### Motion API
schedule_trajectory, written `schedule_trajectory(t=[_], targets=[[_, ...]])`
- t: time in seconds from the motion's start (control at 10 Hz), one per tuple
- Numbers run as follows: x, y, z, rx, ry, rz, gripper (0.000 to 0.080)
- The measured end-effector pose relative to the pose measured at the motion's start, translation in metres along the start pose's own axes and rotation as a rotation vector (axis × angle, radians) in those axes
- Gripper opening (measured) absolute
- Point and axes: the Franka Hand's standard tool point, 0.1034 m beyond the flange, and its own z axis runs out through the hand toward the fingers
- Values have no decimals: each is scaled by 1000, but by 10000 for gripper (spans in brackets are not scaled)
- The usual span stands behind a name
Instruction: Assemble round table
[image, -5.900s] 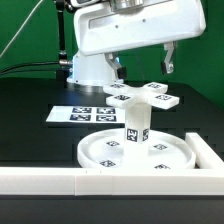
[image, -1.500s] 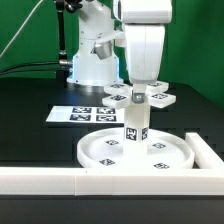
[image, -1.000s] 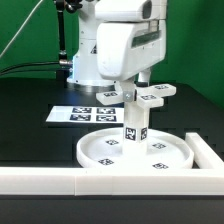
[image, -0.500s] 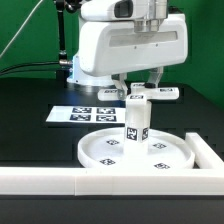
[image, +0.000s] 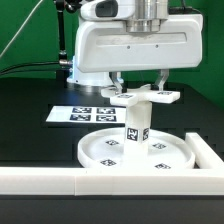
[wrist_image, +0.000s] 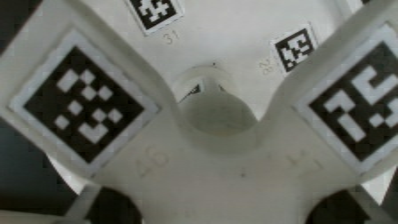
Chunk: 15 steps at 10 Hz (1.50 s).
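Assembly in progress on the black tabletop (image: 30, 140). The large rimmed round disc (image: 105, 150) lies flat near the white border wall (image: 60, 181), with the short cylindrical post (image: 135, 127) standing upright at its centre, apparently already fitted. The jaws (image: 140, 88) grasp the cross-shaped foot piece (image: 140, 95), sitting level on the post top; the wrist view shows its central hub (wrist_image: 217, 110). Remaining, by judgement: fastening the foot.

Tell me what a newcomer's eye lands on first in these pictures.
The big white gripper fills the top of the exterior view, holding the cross-shaped foot piece on top of the upright post. The post stands in the middle of the round disc, near the front border wall. Behind lies the marker board.
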Motion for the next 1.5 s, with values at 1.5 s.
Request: schedule_trajectory(t=[1.5], targets=[[-6, 0, 2, 148, 10, 1480, 442]])
